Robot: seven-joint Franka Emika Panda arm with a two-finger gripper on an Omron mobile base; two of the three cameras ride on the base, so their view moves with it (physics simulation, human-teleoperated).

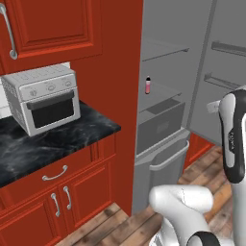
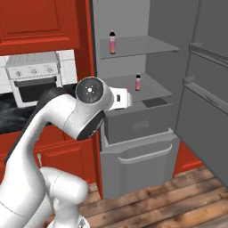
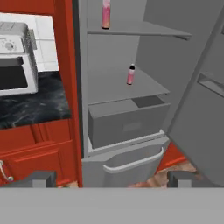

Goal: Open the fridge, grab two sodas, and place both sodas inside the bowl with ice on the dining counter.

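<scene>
The grey fridge (image 1: pixel 168 29) (image 2: pixel 129 18) (image 3: pixel 118 57) stands open, its door (image 2: pixel 200 98) (image 3: pixel 197 109) swung out to the right. One soda (image 2: pixel 112 42) (image 3: pixel 105 14), with a dark cap and a pink body, stands upright on the upper shelf. A second soda (image 1: pixel 148 85) (image 2: pixel 138 82) (image 3: pixel 131 75) stands on the shelf below, above the grey inner box. My gripper (image 3: pixel 113 179) is open and holds nothing. It faces the fridge interior from some distance, well short of both bottles. The bowl and the dining counter are out of view.
Left of the fridge, a white toaster oven (image 1: pixel 43 98) (image 3: pixel 13 61) sits on a black marble counter (image 1: pixel 48 139) over red cabinets (image 1: pixel 62 192). The fridge's bottom drawer (image 1: pixel 161 161) (image 2: pixel 138 164) juts forward. The floor (image 2: pixel 178 200) is wooden.
</scene>
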